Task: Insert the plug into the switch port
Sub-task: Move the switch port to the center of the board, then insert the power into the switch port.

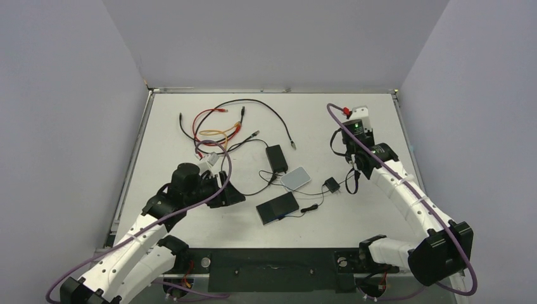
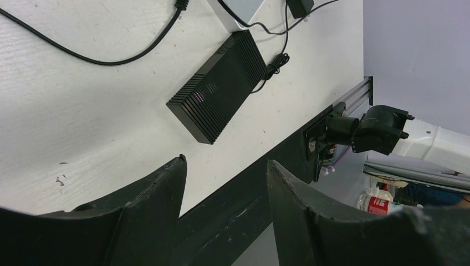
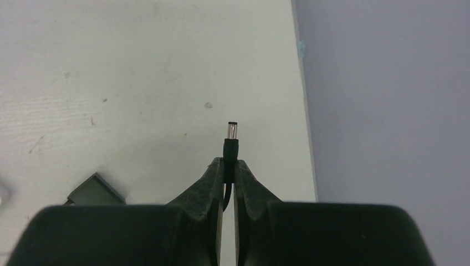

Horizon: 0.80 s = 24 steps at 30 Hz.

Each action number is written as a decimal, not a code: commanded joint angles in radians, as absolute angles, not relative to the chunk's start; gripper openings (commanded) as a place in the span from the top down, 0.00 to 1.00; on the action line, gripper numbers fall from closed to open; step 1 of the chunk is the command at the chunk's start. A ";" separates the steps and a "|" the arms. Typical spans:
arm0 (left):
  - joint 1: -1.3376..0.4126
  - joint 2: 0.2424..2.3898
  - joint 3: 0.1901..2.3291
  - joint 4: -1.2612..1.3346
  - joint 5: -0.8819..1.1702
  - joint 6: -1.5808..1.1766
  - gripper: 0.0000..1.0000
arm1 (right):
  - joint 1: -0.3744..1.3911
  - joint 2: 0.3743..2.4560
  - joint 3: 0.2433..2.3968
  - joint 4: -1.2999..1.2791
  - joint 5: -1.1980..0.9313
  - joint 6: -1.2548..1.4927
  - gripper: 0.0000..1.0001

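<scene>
The switch point(image 1: 277, 208) looks too small to show its individual ports.

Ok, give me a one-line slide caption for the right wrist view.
Right gripper pinches the barrel plug by its black sleeve, metal tip pointing ahead over the white table near its edge.

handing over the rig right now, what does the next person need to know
Right hand: shut on the plug, whose tip sticks out in front.
Left hand: open, empty, hovering near the switch.
The switch lies flat on the table, apart from the plug. Its port is not visible in these views.
Done: plug picked up.
Left: carry the plug to the switch, line it up with the port, push it in.
</scene>
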<state>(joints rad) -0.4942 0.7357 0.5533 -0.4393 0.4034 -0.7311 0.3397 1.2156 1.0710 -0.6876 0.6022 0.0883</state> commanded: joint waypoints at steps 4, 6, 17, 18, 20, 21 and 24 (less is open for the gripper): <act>-0.488 0.785 0.527 -0.300 0.497 -0.754 0.48 | 0.448 1.167 1.012 -0.627 0.442 -0.043 1.00; -0.493 0.808 0.518 -0.267 0.521 -0.757 0.49 | 0.464 1.150 0.996 -0.608 0.371 -0.057 1.00; -0.513 0.920 0.476 -0.180 0.568 -0.764 0.57 | 0.688 1.056 0.916 -0.641 -0.015 -0.331 1.00; -0.515 0.926 0.474 -0.180 0.568 -0.764 0.57 | 0.701 1.063 0.918 -0.647 -0.052 -0.340 1.00; -0.516 0.933 0.467 -0.184 0.568 -0.764 0.57 | 0.739 1.091 0.931 -0.682 -0.091 -0.356 1.00; -0.517 0.937 0.463 -0.186 0.568 -0.764 0.57 | 0.749 1.118 0.937 -0.694 -0.108 -0.364 1.00; -0.518 0.946 0.452 -0.193 0.566 -0.767 0.58 | 0.788 1.176 0.960 -0.744 -0.143 -0.373 1.00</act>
